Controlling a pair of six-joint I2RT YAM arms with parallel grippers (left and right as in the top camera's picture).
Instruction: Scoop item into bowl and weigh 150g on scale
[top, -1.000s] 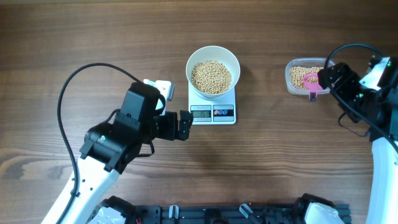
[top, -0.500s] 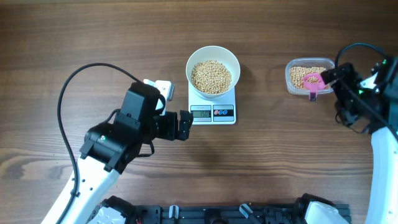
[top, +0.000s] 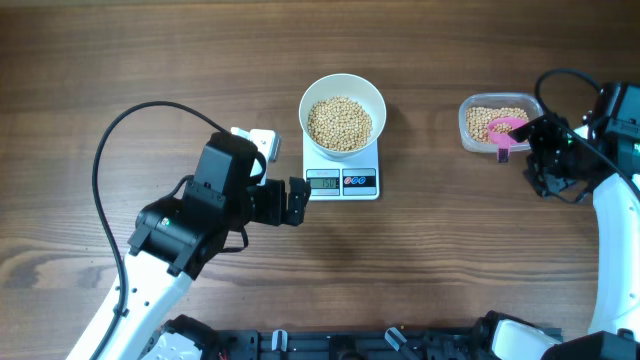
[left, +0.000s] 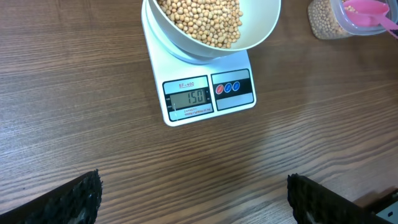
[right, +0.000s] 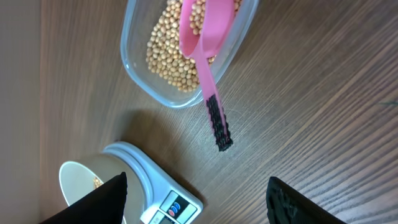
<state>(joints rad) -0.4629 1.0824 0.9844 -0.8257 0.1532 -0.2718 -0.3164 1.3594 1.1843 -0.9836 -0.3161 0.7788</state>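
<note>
Beans (top: 339, 122) sat in the white bowl (top: 342, 80), and the bowl stood on the scale (top: 341, 182) in the middle of the overhead view. The clear tub (top: 480, 107) with more beans was at the right, with the pink scoop (top: 508, 128) lying in it. The left gripper (top: 297, 203) hung just beside the scale's left edge. The right gripper (top: 527, 135) was next to the tub. The worktop (top: 120, 60) had lots of bare wood at the upper left and along the bottom.

In the left wrist view the scale's little screen read 150. The left gripper's two fingers stood wide apart at the bottom corners, with nothing between them. I think the weighing was done.

In the right wrist view the scoop rested on the tub's rim, its bowl end on the beans and its black handle end poking out over the wood. The right gripper's fingers were apart and held nothing. The scoop was let go.

The next move, I think, was to lower the right gripper and take hold of the scoop. It would need to go slowly, so it did not knock the handle.
</note>
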